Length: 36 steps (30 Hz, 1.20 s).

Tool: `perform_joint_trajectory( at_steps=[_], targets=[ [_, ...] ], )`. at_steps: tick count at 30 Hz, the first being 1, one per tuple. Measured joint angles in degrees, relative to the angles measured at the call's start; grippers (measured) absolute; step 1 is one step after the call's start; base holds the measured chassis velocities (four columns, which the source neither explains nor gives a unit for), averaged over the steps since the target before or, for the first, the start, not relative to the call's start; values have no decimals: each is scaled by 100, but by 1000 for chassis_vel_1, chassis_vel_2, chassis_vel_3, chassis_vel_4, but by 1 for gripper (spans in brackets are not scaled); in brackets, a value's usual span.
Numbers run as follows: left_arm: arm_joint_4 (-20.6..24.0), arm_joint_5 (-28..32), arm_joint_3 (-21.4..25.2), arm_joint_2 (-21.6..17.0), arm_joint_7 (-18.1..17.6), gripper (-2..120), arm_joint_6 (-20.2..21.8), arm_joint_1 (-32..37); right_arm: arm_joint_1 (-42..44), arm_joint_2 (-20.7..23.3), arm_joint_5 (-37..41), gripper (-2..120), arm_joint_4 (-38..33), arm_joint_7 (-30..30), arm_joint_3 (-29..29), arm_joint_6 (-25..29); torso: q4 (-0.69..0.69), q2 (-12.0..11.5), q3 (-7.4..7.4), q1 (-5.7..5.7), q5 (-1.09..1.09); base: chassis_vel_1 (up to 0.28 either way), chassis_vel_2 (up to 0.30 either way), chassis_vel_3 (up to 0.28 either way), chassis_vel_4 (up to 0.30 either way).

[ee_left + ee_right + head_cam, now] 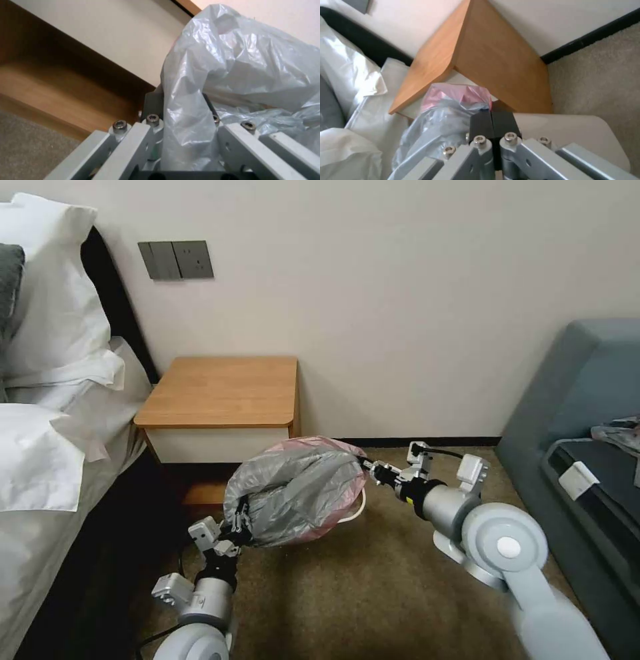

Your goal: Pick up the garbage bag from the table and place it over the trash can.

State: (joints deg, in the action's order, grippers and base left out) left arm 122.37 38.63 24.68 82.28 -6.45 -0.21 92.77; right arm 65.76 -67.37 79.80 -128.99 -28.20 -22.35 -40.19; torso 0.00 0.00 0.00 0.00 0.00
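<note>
The garbage bag (pixel 293 490), crinkly grey with a pink rim, hangs stretched between my two grippers in front of the table (pixel 220 390). My left gripper (pixel 237 527) is shut on the bag's near lower edge; in the left wrist view the grey plastic (pixel 206 75) bunches up between its fingers (pixel 152 105). My right gripper (pixel 365 465) is shut on the pink rim at the bag's right side, and its black pads (pixel 483 123) are pressed together beside the pink plastic (pixel 456 96). The trash can (pixel 573 132) sits under the bag, a sliver of its rim (pixel 358 511) peeking out.
A bed with white pillows (pixel 47 380) lies to the left, close to the table. A grey sofa (pixel 580 400) stands at the right. Beige carpet (pixel 373 593) covers the floor between my arms. The wall (pixel 400 300) runs behind the table.
</note>
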Motion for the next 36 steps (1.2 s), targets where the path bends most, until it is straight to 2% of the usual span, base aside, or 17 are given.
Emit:
perform_joint_trajectory(
  at_steps=[12,14,17,19,20,22,23,24,27,28,31,32,35,36],
  targets=[
    [16,332,28,-10,30,7,108,-20,425,-20,133,-2,-215,107,-305,-49,0,0,0,0,0,0,0,0,0],
    [16,335,28,-7,30,7,112,-23,480,-19,93,2,-265,260,-356,-32,0,0,0,0,0,0,0,0,0],
    [-3,327,26,2,13,7,114,-32,617,-45,-14,17,-406,544,-442,83,0,0,0,0,0,0,0,0,0],
    [-15,322,26,5,0,7,119,-35,689,-66,-39,22,-476,652,-468,123,0,0,0,0,0,0,0,0,0],
    [-33,317,26,6,-14,7,126,-46,804,-102,-86,30,-578,810,-490,160,1,0,0,0,0,0,0,0,0],
    [-42,316,26,7,-24,7,129,-54,856,-120,-117,32,-612,885,-495,180,1,0,0,0,0,0,0,0,0],
    [-64,315,24,7,-73,7,134,-81,1003,-180,-264,38,-680,1153,-500,255,0,0,0,0,0,0,0,0,0],
    [-64,315,24,7,-73,7,134,-81,1003,-180,-264,38,-680,1153,-500,255,0,0,0,0,0,0,0,0,0],
    [-76,344,20,4,-163,7,146,-126,1340,-461,-542,54,-802,1761,-500,561,0,0,0,0,-1,0,0,0,0],
    [-76,344,20,4,-163,7,146,-126,1340,-461,-542,54,-802,1761,-500,561,0,0,0,0,-1,0,0,0,0],
    [-81,376,8,6,-178,7,148,-137,1492,-832,-616,69,-846,1923,-495,731,0,0,0,-1,0,0,0,0,0],
    [-81,376,8,6,-178,7,148,-137,1492,-832,-616,69,-846,1923,-495,731,0,0,0,-1,0,0,0,0,0],
    [-82,391,5,16,-209,7,141,-150,1550,-1040,-628,83,-874,1742,-462,921,0,0,0,-1,0,0,0,0,0],
    [-82,391,5,16,-209,7,141,-150,1550,-1040,-628,83,-874,1742,-462,921,0,0,0,-1,0,0,0,0,0]
  ],
)
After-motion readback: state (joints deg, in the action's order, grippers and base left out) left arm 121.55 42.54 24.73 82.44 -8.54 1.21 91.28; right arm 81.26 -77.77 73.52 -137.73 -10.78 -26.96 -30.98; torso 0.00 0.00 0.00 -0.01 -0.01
